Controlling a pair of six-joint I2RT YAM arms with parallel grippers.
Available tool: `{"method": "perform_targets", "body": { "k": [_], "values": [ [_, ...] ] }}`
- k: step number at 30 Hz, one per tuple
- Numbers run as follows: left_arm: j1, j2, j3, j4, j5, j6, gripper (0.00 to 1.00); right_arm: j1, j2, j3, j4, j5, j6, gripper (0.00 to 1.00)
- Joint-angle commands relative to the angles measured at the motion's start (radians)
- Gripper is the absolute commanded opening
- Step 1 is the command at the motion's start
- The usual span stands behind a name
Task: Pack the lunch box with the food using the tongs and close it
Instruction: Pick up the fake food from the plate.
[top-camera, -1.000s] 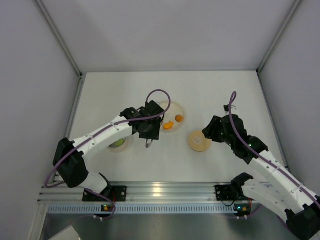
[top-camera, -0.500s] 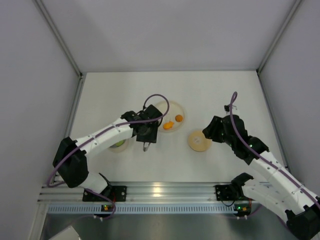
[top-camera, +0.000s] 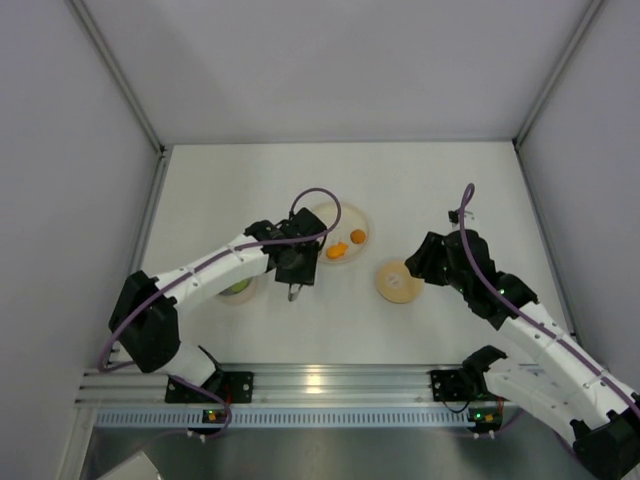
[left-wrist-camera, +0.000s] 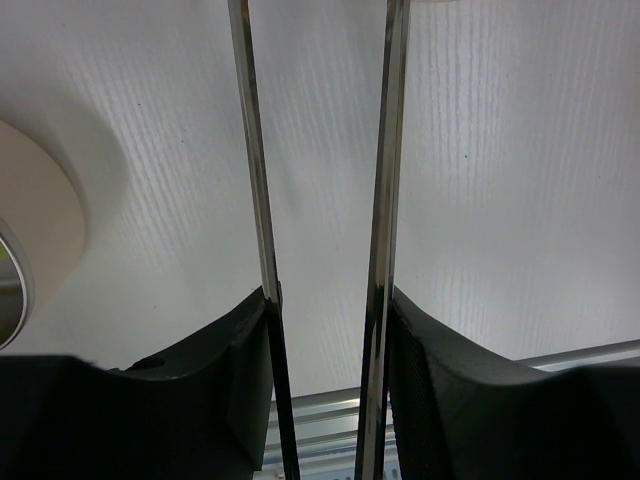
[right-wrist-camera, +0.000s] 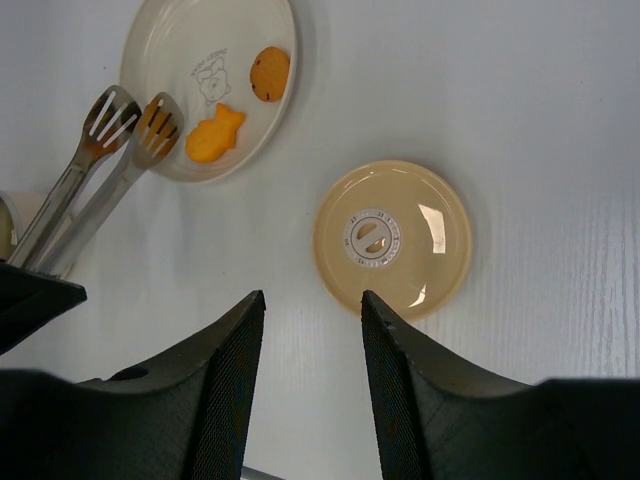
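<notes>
We have the tongs (right-wrist-camera: 95, 170) pinched in the left end effector (left-wrist-camera: 322, 330), which presses on the outside of their two narrow arms. Their slotted heads sit slightly apart at the rim of the plate (right-wrist-camera: 165, 40), just beside the fish-shaped orange piece (right-wrist-camera: 216, 134); a round orange piece (right-wrist-camera: 270, 73) lies further in. The lunch box (top-camera: 238, 289) stands on the counter (right-wrist-camera: 520, 100) beside the plate, partly under the left arm, something green inside. Its tan lid (right-wrist-camera: 392, 238) lies flat near the plate, the right end effector (right-wrist-camera: 312, 300) hovering spread and empty just beside it. We judge it best to straddle the fish piece with both heads, lower until they nearly touch the plate, squeeze gently so it does not skid out, then lift straight before swinging toward the box
</notes>
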Motion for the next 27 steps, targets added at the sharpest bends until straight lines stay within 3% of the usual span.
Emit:
{"method": "perform_targets", "body": {
  "k": [1, 14, 27],
  "values": [
    [0.002, 0.020, 0.063, 0.007, 0.012, 0.030, 0.48, 0.019, -0.020, 0.020, -0.008, 0.016, -0.012, 0.43],
    [0.016, 0.083, 0.204, -0.096, 0.022, 0.061, 0.48, 0.019, -0.025, 0.016, -0.006, 0.013, -0.010, 0.43],
    [0.057, 0.071, 0.193, -0.133, 0.051, 0.071, 0.48, 0.018, -0.034, 0.013, -0.006, 0.004, -0.007, 0.43]
  ]
}}
